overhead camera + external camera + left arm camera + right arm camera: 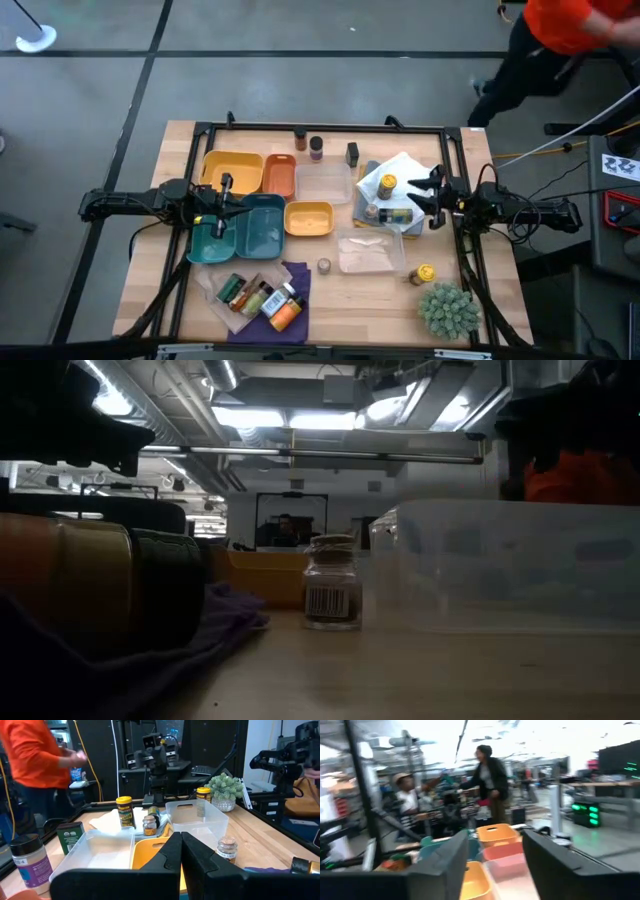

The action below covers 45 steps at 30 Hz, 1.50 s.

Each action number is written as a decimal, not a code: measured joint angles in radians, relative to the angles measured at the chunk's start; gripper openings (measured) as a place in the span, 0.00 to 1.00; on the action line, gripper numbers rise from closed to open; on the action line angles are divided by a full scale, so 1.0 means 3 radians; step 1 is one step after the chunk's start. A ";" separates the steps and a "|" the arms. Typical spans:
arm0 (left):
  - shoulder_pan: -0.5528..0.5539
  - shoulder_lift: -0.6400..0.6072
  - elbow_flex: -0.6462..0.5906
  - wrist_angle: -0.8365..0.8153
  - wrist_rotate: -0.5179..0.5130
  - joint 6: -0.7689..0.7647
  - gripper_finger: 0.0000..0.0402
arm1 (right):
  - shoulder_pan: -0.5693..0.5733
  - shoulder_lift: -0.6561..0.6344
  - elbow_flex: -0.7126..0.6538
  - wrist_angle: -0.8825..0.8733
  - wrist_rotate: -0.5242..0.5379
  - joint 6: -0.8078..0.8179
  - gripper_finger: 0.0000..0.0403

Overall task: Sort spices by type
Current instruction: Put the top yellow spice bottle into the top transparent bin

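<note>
Spices lie scattered over the table. Several bottles (262, 297) lie on a purple cloth (296, 273) at the near edge. Two jars (316, 148) and a dark green box stand at the far edge. A yellow-capped bottle (388, 185) and a jar (372, 212) rest on a white cloth. A small jar (324, 265) and a yellow-capped jar (425, 273) stand on bare wood. My left gripper (247, 205) hovers shut over the teal tray (262, 232), its fingers (172, 852) together. My right gripper (414, 192) stands open above the white cloth, with nothing between its fingers (547, 860).
Yellow (232, 170), orange (279, 176) and small yellow (309, 219) trays and two clear trays (323, 184) (372, 252) fill the middle. A spiky green plant (448, 308) sits at the near right corner. A person in orange (570, 30) moves beyond the far right.
</note>
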 joint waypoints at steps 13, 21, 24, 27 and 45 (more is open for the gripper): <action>0.0000 0.0000 0.0000 0.0001 0.0000 0.0000 0.00 | 0.0000 0.0096 0.0253 -0.0096 0.0488 0.0112 0.73; -0.0001 0.0000 -0.0001 0.0001 0.0000 0.0000 0.00 | 0.0000 0.0670 0.0782 -0.0601 0.0721 0.0110 0.73; 0.0000 0.0000 -0.0001 0.0001 0.0000 0.0000 0.00 | 0.0000 0.0928 0.0994 -0.0812 0.0776 0.0152 0.73; 0.0000 0.0000 0.0000 0.0001 0.0000 0.0001 0.00 | 0.0000 0.1172 0.1196 -0.1022 0.0863 0.0294 0.73; -0.0001 0.0000 0.0000 0.0001 0.0000 0.0000 0.00 | -0.0157 0.2231 0.1792 -0.1776 0.1079 0.0970 0.73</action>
